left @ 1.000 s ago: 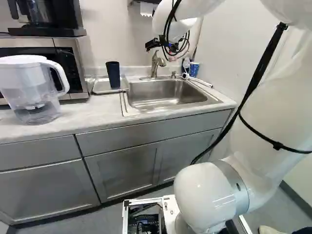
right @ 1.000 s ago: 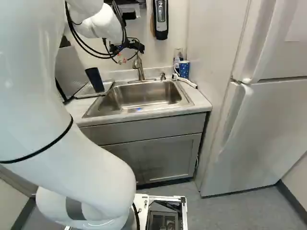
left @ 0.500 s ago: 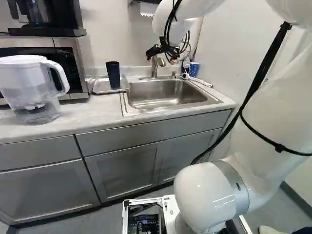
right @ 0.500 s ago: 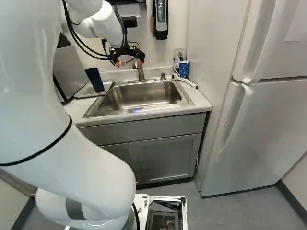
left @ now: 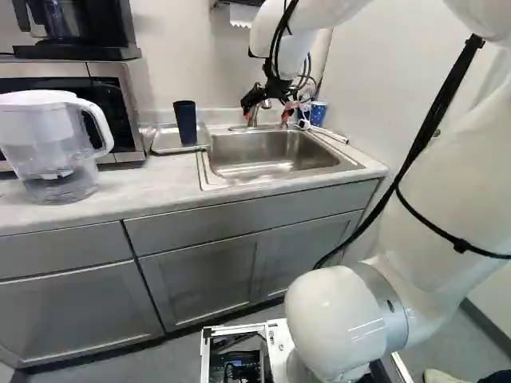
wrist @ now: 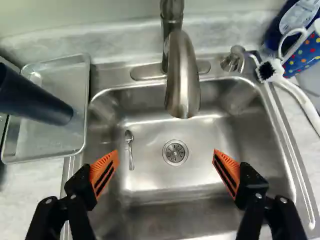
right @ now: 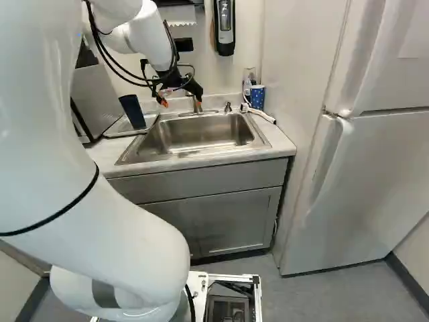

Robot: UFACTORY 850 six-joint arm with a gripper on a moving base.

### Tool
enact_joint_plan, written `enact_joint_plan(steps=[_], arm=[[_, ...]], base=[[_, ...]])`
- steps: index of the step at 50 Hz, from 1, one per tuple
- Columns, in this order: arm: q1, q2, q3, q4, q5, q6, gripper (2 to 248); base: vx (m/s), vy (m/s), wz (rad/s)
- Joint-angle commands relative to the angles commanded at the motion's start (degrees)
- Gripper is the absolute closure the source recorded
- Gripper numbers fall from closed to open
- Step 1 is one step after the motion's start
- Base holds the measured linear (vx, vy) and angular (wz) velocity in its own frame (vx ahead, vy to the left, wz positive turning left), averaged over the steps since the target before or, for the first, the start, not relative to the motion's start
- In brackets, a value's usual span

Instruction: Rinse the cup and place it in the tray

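Note:
Over the sink's back part, in front of the faucet, hangs my gripper (left: 269, 118), seen also from above in the wrist view as the gripper (wrist: 165, 167). Its orange-padded fingers stand wide apart with nothing between them. The dark blue cup (left: 185, 122) stands upright on the metal tray (left: 169, 148), left of the sink; in the wrist view the cup (wrist: 32, 100) lies beyond and to one side of the gripper. The faucet (wrist: 183, 75) is ahead of the fingers. The sink (wrist: 200, 175) lies below them, with a small spoon (wrist: 130, 150) near the drain.
A dotted blue mug (right: 257, 96) and a white-handled brush (wrist: 295, 90) stand at the sink's back right corner. The water pitcher (left: 52, 152) and the microwave (left: 116, 104) are at the left of the left base view. A refrigerator (right: 375, 188) stands at the right.
My gripper has tilted downward and come lower over the sink's back, its fingers now pointing down. Cup, tray and base have not moved.

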Motion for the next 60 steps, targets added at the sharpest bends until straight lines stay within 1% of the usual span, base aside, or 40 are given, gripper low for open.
enact_joint_plan(steps=[20,60], arm=[[0.0,0.1,0.1,0.0,-12.0,0.0,3],[0.0,0.1,0.1,0.0,-12.0,0.0,3]], base=[[0.000,0.000,0.000],[0.000,0.000,0.000]])
